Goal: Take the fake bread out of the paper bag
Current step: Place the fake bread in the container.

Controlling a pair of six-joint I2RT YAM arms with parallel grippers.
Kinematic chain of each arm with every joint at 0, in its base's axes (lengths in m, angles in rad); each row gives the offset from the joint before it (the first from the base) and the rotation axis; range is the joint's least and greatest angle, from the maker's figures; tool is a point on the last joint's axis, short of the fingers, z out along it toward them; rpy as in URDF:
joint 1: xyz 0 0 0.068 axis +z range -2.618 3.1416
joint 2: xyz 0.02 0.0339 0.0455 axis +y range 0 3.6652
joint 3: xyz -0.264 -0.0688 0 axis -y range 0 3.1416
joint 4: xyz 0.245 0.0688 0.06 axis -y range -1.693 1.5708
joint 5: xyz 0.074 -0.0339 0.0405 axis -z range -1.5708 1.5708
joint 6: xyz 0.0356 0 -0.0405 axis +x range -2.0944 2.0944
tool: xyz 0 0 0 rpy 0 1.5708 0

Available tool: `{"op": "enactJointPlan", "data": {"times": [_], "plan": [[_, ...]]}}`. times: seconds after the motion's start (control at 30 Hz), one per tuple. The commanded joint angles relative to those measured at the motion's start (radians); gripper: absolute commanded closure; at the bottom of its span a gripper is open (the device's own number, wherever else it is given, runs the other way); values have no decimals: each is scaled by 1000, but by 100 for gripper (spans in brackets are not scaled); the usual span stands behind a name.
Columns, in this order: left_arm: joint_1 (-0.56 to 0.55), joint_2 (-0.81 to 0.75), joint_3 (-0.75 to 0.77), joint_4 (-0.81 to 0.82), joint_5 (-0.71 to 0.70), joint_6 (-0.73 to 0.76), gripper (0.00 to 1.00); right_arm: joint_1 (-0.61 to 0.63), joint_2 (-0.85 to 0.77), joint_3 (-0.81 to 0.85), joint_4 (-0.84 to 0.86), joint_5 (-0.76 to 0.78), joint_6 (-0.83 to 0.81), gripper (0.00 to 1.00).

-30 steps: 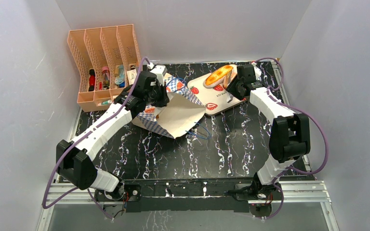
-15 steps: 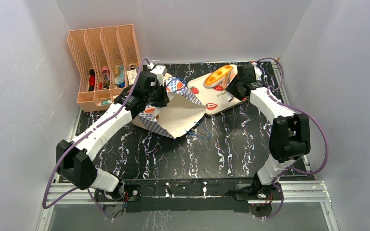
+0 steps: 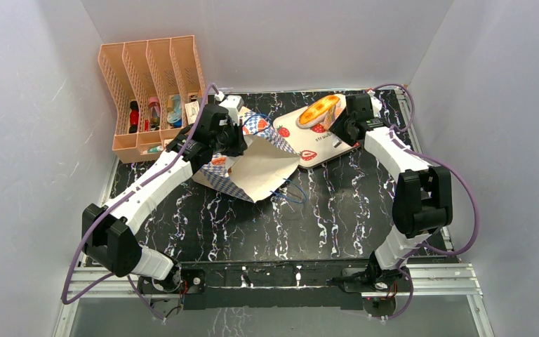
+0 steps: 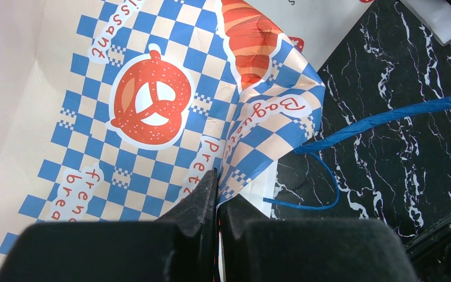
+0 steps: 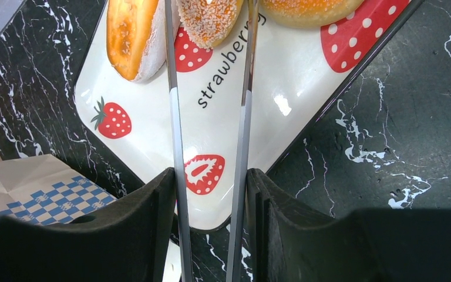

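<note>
The paper bag (image 3: 260,165) lies crumpled on its side on the black marbled table, its blue-and-white checkered band up. My left gripper (image 4: 217,182) is shut on a fold of the checkered band (image 4: 123,100); it also shows in the top view (image 3: 233,137). The orange-glazed loaf (image 5: 130,32) lies on a strawberry-print tray (image 5: 305,76) beside a golden piece (image 5: 311,9). My right gripper (image 5: 209,176) is partly open around metal tongs (image 5: 175,135), whose arms reach to either side of a crumbed brown piece (image 5: 211,20) on the tray. The inside of the bag is partly in view.
A peach file rack (image 3: 151,91) with small items stands at the back left. Blue cord handles (image 4: 387,117) trail from the bag onto the table. The tray (image 3: 309,144) lies at the back, right of the bag. White walls enclose three sides.
</note>
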Motion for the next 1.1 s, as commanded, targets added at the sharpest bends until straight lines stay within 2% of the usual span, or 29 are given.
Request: {"op": "enactJointPlan", "data": {"times": [0.0, 0.67, 1.07], "plan": [[-4, -35, -4, 12, 19, 1, 100, -10, -65, 64, 49, 23, -12, 58], [-4, -24, -3, 20, 27, 9, 100, -37, -117, 125, 24, 47, -35, 58], [-4, -6, 53, -12, 39, 51, 100, -33, -327, 21, 19, -38, -30, 61]]}}
